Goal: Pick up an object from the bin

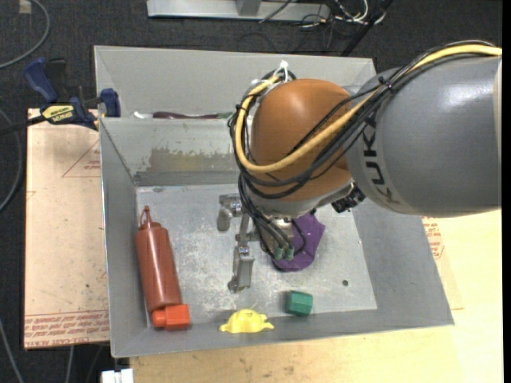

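Note:
My gripper (278, 242) hangs under the arm's orange cover over the middle of the bin. Its lower end is at the left edge of a purple, floppy-looking thing (307, 242) that lies on the bin floor, partly hidden by the gripper. The gripper's grey metal fingers (240, 268), long and thin, run from the middle toward the front. A small green block (299, 302) lies in front of the purple thing.
A red-orange squeeze bottle (157, 274) with an orange cap lies along the left wall. A small yellow thing (246, 321) rests near the front wall. The arm and its cover hide the back right of the bin.

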You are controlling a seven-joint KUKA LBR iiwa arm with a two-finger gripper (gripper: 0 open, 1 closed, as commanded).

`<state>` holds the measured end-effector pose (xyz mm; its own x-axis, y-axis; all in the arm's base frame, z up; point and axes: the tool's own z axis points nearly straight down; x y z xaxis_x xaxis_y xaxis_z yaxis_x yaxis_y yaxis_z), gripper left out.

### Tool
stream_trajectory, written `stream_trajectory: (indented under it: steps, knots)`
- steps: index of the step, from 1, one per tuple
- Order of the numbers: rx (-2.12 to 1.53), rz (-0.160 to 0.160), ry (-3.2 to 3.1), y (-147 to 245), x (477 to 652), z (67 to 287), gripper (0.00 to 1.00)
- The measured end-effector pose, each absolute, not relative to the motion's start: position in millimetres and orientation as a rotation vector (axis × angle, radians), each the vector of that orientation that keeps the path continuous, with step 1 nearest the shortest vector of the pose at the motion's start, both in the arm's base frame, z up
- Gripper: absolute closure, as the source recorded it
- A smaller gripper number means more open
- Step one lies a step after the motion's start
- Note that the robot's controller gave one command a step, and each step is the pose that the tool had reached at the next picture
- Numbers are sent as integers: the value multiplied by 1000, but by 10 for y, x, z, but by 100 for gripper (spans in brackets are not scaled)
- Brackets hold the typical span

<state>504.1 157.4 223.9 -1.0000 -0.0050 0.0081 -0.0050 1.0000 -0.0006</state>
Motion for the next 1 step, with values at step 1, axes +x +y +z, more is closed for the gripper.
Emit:
stream_trajectory:
  steps: [1]
  knots:
    - [1, -2, -3141, 1565, 5057, 2283, 0]
